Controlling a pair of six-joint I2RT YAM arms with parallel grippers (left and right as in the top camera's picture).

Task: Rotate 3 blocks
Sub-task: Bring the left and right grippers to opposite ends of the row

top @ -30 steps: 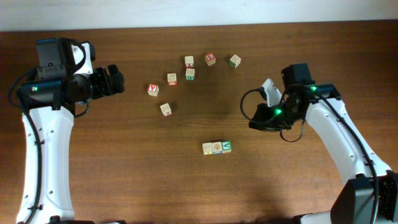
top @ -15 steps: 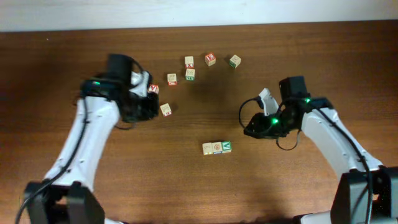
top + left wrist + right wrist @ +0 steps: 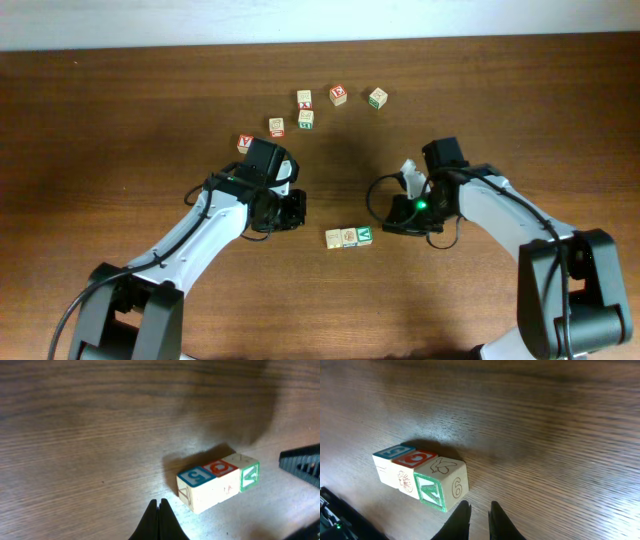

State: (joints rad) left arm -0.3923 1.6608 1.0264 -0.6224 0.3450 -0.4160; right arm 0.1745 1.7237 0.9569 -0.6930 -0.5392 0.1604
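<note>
Three blocks stand touching in a short row (image 3: 349,237) on the wooden table. In the left wrist view the row shows a blue "5" block (image 3: 194,476), a middle block with a red letter on top (image 3: 220,467) and a green-faced block (image 3: 248,473). My left gripper (image 3: 160,503) is shut and empty, just off the blue end (image 3: 295,212). My right gripper (image 3: 479,506) hovers beside the green-faced block (image 3: 431,491), its fingers a little apart with only table between them. From overhead the right gripper (image 3: 392,222) sits just right of the row.
Several loose letter cubes lie at the back: a red-faced one (image 3: 244,143) by my left arm, two (image 3: 276,127) (image 3: 305,119) close together, and others (image 3: 304,98) (image 3: 338,94) (image 3: 377,97) farther back. Both arms crowd the row from either side.
My left arm swung from the far left to the row's left end and its gripper shut. My right arm slid left and nearer, up to the row's right end.
</note>
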